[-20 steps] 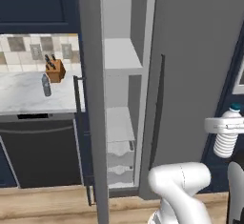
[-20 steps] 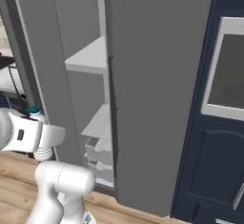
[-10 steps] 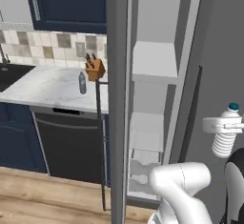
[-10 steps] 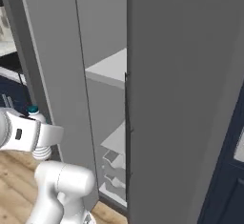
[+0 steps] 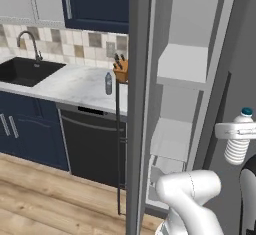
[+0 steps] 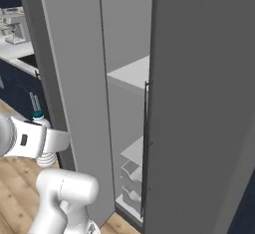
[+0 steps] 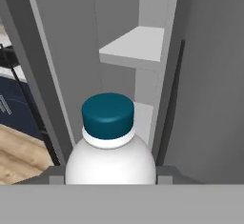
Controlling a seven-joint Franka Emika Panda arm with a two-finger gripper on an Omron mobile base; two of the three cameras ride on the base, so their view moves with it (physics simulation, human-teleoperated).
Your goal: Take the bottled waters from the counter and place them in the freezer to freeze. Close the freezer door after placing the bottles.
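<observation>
The freezer [image 5: 185, 99] stands with its door [image 5: 136, 104] swung wide, showing white inner walls and white shelves [image 5: 182, 63]; in the right base view the door [image 6: 79, 98] is a tall grey panel to the left of the opening. Left of the freezer runs the worktop [image 5: 65, 81], white marble with a black sink [image 5: 25, 71] and a black dishwasher [image 5: 92, 146] below it.

The arm [image 5: 187, 196] rises from the base, bends at a rounded white elbow, and its forearm lies level in front of the freezer, outside the opening. The hand [image 5: 239, 130] is pinching a water bottle [image 5: 239, 144] around its upper body and holds it upright; the bottle is ribbed, white and opaque, with a blue cap. In the hand view the bottle [image 7: 110, 151] is seen from above, cap toward the freezer's shelves.

A second water bottle [image 5: 108, 83] stands upright on the worktop, just beside a wooden knife block [image 5: 120, 69] near the tiled wall.
</observation>
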